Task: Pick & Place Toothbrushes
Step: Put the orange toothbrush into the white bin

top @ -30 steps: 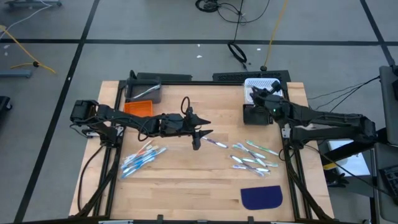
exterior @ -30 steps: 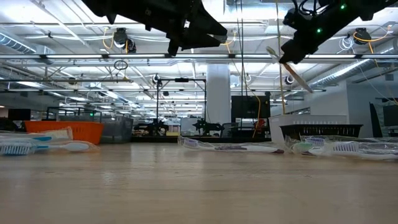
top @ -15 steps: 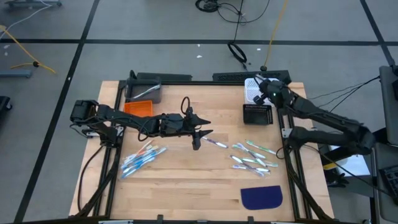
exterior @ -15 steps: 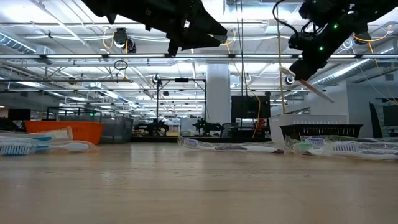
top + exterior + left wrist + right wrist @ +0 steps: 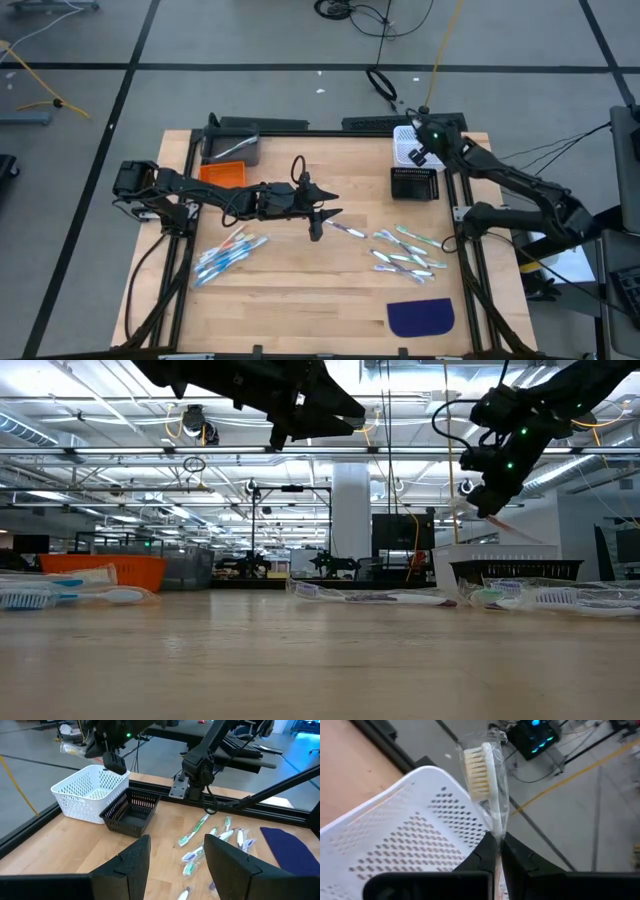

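Light wooden table (image 5: 300, 290), far right corner: right gripper (image 5: 495, 851) pinches wrapped white toothbrush (image 5: 482, 775) above white perforated plastic basket (image 5: 408, 146). Lower inside rim before release imo. Left gripper (image 5: 172, 862) partly open, empty, mid-table.

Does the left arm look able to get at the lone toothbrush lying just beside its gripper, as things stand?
Probably yes. The left gripper hangs open above the table, right next to the lone toothbrush, with only bare wood showing around it. The right gripper is far off over the white basket, shut on a wrapped toothbrush.

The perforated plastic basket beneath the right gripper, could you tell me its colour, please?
White; the perforated plastic basket shows best in the right wrist view.
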### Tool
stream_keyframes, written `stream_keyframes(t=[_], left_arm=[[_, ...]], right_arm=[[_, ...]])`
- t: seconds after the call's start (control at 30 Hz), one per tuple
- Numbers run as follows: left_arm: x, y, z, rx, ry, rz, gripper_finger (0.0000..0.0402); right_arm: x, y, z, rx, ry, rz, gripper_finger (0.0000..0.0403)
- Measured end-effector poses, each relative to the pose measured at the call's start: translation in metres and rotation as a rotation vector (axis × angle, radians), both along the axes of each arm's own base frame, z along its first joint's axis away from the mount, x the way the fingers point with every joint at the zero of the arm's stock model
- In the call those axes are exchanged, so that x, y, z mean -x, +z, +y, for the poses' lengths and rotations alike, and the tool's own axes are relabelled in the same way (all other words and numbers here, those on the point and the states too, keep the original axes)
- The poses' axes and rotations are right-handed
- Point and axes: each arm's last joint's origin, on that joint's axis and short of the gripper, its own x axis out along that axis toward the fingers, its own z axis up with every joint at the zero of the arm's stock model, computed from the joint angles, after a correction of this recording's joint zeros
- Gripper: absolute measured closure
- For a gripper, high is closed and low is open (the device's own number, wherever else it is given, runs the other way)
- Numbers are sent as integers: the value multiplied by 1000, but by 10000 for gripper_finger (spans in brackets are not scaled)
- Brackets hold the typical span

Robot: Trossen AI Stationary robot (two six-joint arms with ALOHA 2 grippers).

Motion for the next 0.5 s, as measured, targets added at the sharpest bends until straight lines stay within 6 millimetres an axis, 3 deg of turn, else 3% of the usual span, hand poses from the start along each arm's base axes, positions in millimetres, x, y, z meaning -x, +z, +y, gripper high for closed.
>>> stream_keyframes(t=[0.5], left_arm=[[0, -1, 0, 1, 0, 7, 213]], right_arm=[[1, -13, -20, -22, -41, 14, 388]])
